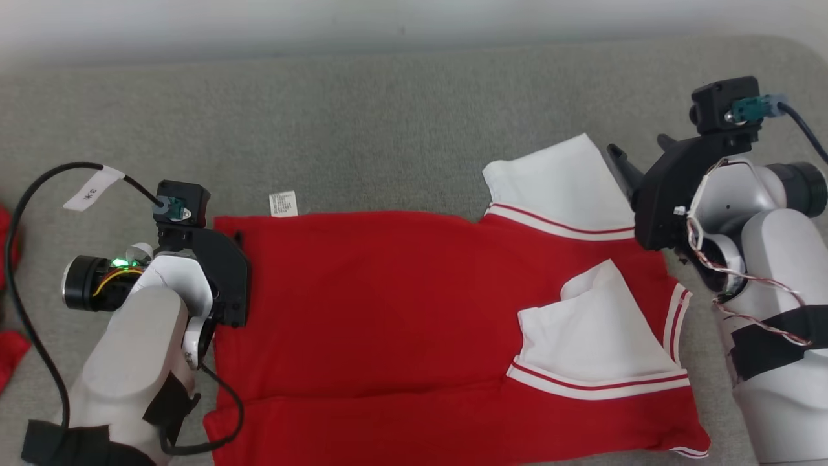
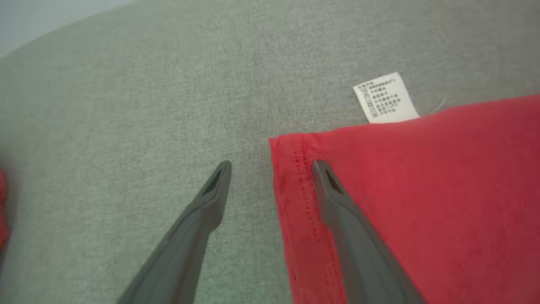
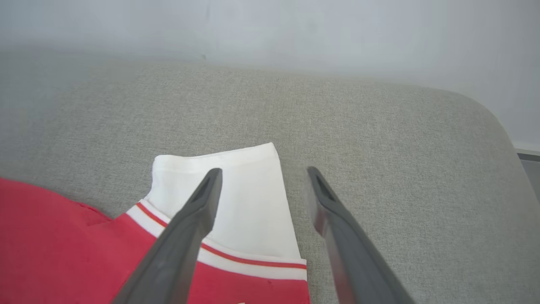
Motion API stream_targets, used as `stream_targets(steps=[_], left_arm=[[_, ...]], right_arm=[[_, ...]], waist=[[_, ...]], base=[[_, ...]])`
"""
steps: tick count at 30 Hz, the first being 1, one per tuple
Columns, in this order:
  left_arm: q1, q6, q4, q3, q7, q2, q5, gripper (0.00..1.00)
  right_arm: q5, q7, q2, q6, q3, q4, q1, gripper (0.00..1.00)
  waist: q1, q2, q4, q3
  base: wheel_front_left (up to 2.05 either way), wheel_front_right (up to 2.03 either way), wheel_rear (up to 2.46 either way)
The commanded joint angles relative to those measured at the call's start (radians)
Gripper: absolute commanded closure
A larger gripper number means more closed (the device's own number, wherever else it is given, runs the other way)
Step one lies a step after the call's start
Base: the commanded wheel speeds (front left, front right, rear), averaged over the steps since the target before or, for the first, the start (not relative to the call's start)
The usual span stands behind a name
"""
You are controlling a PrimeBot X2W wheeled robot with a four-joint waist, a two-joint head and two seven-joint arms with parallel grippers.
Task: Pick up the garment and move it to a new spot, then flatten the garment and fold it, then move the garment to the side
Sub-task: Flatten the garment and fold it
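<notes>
other red cloth (image 1: 9, 353): at the far left edge, well apart from the garment, not part of this.
left gripper (image 2: 272, 164): jaws apart, holding nothing. One finger is over bare cushion, the other over red fabric.
hem corner (image 2: 291, 147): far-left corner of the garment, lying between the left fingers. Can't tell if they touch it.
care label (image 1: 283, 203): sticks out past the far edge, just right of that corner.
garment (image 1: 388, 304): flat on the cushion (image 1: 388, 123). Long axis runs left-right, hem on the left and sleeves on the right.
near sleeve (image 1: 592, 323): white, folded in over the red body.
far sleeve (image 3: 249, 198): white, pokes out toward the back.
right gripper (image 3: 263, 170): jaws apart, empty. One finger is over the sleeve, the other over cushion, with the sleeve's side edge between them.
nearer arm: each has its own end, left on hem, right on sleeve.
room: bare cushion behind the far edge. Wall (image 3: 295, 25) is beyond it, and the cushion rounds off at far right.
judgement: likely a two-handed pinch along the far edge comes next.
</notes>
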Motion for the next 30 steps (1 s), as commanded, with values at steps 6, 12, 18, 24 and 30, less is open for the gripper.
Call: stream_targets(steps=[6, 12, 18, 24, 30], left_arm=[[-0.019, 0.035, 0.096, 0.004, 0.004, -0.013, -0.002, 0.00], [-0.031, 0.030, 0.148, -0.001, -0.009, -0.035, -0.015, 0.32], [-0.050, 0.002, 0.176, -0.011, -0.012, -0.062, -0.033, 1.00], [-0.055, -0.011, 0.183, -0.033, -0.055, -0.107, -0.031, 1.00], [-0.077, -0.012, 0.176, -0.045, -0.103, -0.148, -0.039, 1.00]], right_arm=[[0.018, -0.018, -0.051, -0.002, 0.005, 0.021, -0.020, 0.00], [0.021, -0.019, -0.052, -0.002, 0.006, 0.045, -0.035, 0.00], [-0.018, -0.031, -0.059, -0.002, 0.007, 0.083, -0.100, 0.00], [-0.082, -0.051, -0.067, -0.002, 0.018, 0.194, -0.160, 0.00], [-0.140, -0.057, -0.094, -0.002, -0.032, 0.327, -0.208, 0.00]], waist=[[-0.0004, -0.0003, -0.009, 0.062], [-0.0004, -0.0003, 0.001, 0.060], [-0.0004, -0.0003, 0.026, 0.080], [-0.0004, -0.0003, 0.080, 0.090], [-0.0004, -0.0003, 0.138, 0.127]], base=[[0.00, 0.00, 0.00], [0.00, 0.00, 0.00], [0.00, 0.00, 0.00], [0.00, 0.00, 0.00], [0.00, 0.00, 0.00]])
